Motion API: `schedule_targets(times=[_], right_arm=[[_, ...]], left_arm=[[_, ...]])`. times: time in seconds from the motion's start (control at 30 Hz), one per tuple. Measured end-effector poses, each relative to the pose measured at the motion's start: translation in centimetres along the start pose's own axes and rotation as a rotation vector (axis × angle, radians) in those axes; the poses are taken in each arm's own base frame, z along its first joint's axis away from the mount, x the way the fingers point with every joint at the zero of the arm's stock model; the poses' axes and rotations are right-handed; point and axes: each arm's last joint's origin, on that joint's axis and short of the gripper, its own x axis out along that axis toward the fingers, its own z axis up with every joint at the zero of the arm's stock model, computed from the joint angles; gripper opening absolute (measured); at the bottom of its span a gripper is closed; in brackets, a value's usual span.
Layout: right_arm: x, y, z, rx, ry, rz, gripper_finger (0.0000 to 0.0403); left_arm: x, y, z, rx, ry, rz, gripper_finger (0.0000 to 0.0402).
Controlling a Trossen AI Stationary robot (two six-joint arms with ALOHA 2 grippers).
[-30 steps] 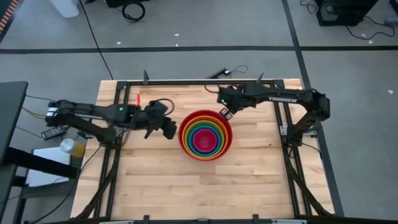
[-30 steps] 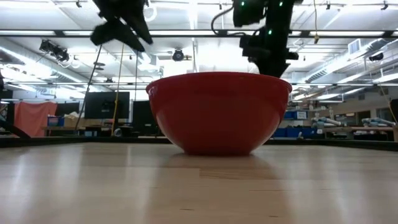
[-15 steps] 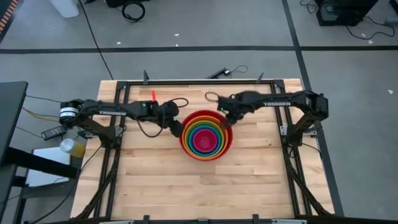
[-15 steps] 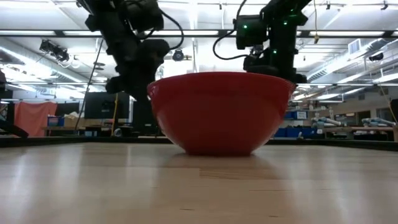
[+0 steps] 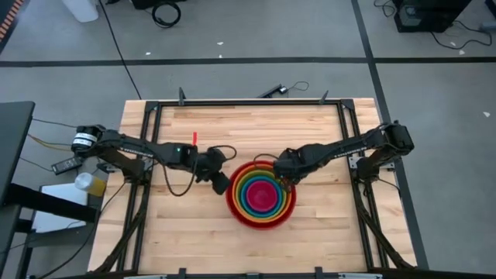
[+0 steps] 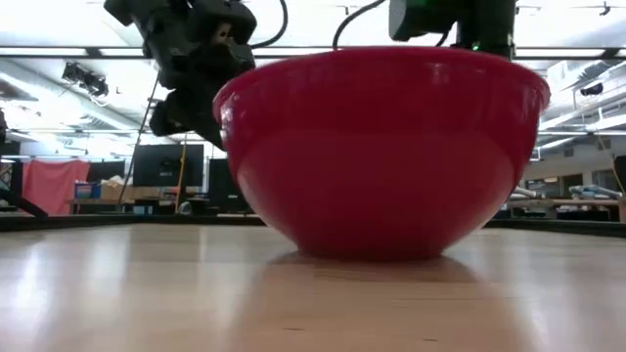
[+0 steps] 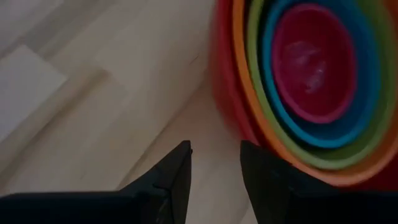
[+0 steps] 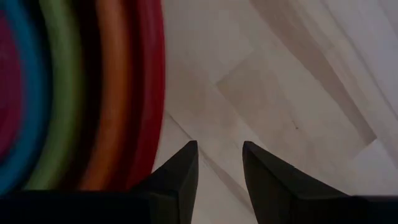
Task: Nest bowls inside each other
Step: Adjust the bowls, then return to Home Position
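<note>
The bowls stand nested on the table: red outermost (image 5: 261,225), (image 6: 381,156), then orange (image 7: 239,37), green (image 7: 253,37) and blue (image 7: 268,37), with magenta (image 7: 314,62) in the middle. The red bowl rests on its base. My left gripper (image 5: 220,183), (image 7: 214,149) is open at the stack's far-left side. My right gripper (image 5: 282,175), (image 8: 219,148) is open at its far-right side. Neither has anything between its fingers. My left gripper slants down beside the red bowl, and one finger (image 7: 264,177) stands against the bowl's outer wall (image 7: 227,118); I cannot tell whether they touch. My right gripper points down, and one finger (image 8: 180,177) stands close by the red rim (image 8: 157,124); whether it touches I cannot tell.
Bare wooden tabletop (image 5: 201,240) lies on the near side of the stack and to both sides. A black frame (image 5: 248,102) runs along the table's far edge and down its sides.
Both grippers have come down and moved toward the table's near edge, closing in on the red bowl from its far left and far right. The whole nested stack has slid toward the near edge, still upright and nested.
</note>
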Motion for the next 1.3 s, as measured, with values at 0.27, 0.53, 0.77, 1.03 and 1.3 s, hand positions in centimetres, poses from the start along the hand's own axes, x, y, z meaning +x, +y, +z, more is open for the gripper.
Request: schedule_targets(times=[0.27,0.53,0.77,1.03,1.3], right_arm=[[-0.4,0.1,-0.5,-0.013,0.02,0.015,0.0134],[-4.6,-2.0,-0.1,0.04,-0.1,0.108,0.0134],[-10.9,-4.2,2.0,-0.004,-0.469,0.367,0.0134],[-15.7,-1.8,6.9,-0.267,-1.041,0.902,0.0134],[-13.2,2.2,8.8,-0.482,-0.971,1.236,0.0125]], left_arm=[[-1.8,-0.3,-0.8,-0.046,-0.015,0.002,0.0141],[-7.3,0.4,-0.7,-0.108,-0.197,-0.042,0.0141],[-13.0,-0.2,1.7,-0.101,-0.59,-0.279,0.0141],[-14.6,-0.7,4.8,0.034,-0.975,-0.222,0.0141],[-13.7,-1.9,5.1,0.065,-1.006,-0.27,0.0141]])
